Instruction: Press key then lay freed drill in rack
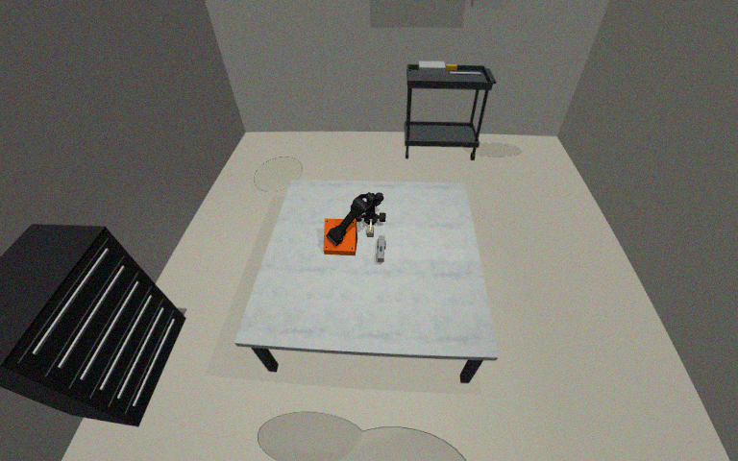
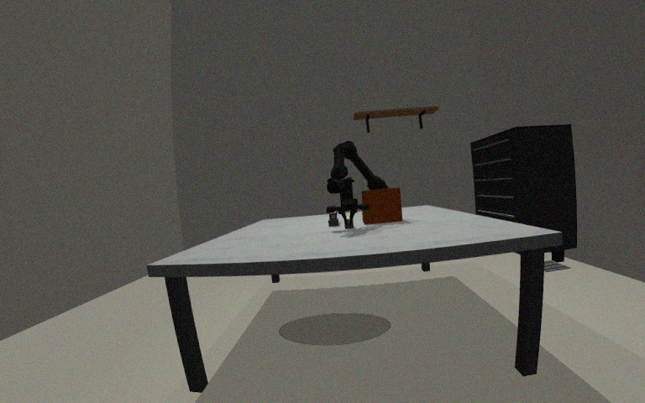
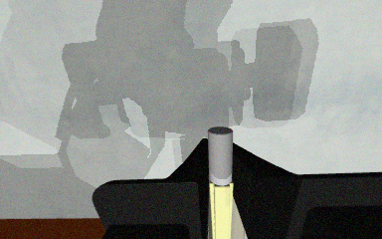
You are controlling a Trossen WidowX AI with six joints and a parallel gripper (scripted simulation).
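Observation:
My gripper (image 1: 370,221) (image 2: 348,221) (image 3: 213,142) points down and is shut on the drill (image 1: 370,227) (image 2: 348,217) (image 3: 220,159). In the wrist view the drill shows a grey round end and a pale yellow part between the black fingers. A small block (image 1: 370,233), which looks like the rack, is right at the fingertips in the top view. Whether the drill touches it is too small to tell. The grey holder (image 1: 380,250) (image 2: 332,221) stands apart on the table, beside the gripper. Its key cannot be made out.
The orange base block (image 1: 340,252) (image 2: 381,206) (image 3: 50,229) carries the arm beside the gripper on the white table (image 1: 370,309) (image 2: 304,247). A black drawer cabinet (image 1: 48,260) (image 2: 542,185) and a dark cart (image 1: 441,133) stand away from the table.

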